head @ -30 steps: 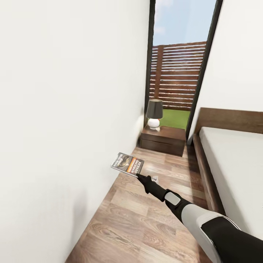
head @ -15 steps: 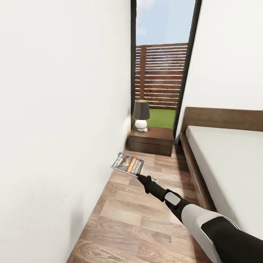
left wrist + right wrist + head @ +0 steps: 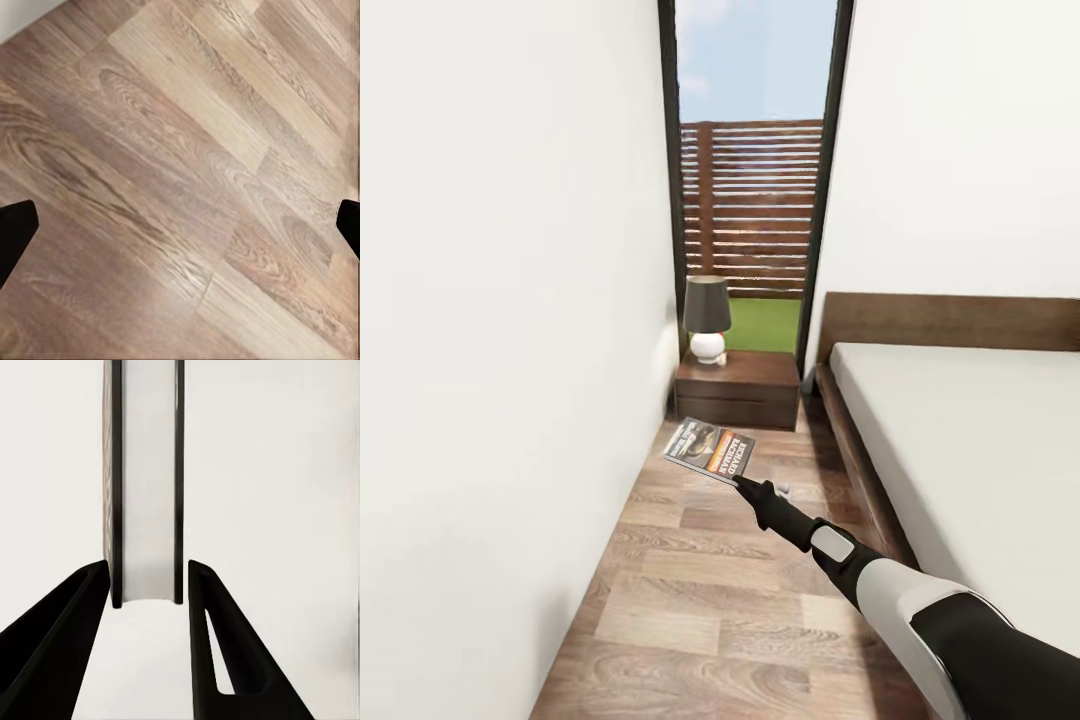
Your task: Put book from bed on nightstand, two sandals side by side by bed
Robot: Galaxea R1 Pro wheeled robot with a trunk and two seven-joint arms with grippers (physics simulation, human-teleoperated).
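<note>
The right gripper (image 3: 738, 481) is reaching out over the wood-plank floor (image 3: 700, 590) of the narrow aisle between the white wall (image 3: 510, 350) and the bed (image 3: 960, 440), its jaws clenching the near edge of the book (image 3: 709, 449), which is sticking out flat beyond the fingertips with its orange band and white lettering facing up. In the right wrist view the book (image 3: 148, 480) is showing edge-on as a pale slab between dark covers, seated between the two black fingers (image 3: 217, 652), which are pressing against its sides. Ahead of the jaws, past the book, the dark-brown nightstand (image 3: 738, 388) is standing against the wall just beside the bed's headboard (image 3: 950, 320), carrying a small lamp (image 3: 706, 318) with a dark shade and a round white base. Behind the nightstand a tall black-framed window (image 3: 755, 180) is showing a slatted brown fence and a strip of grass. To the right of the jaws the light-grey mattress is lying on its low dark frame. The left gripper (image 3: 180, 232) is pointing down at bare floor planks, its two black fingertips (image 3: 15, 229) sitting wide apart at opposite edges of the left wrist view with nothing between them, so its jaws are released.
</note>
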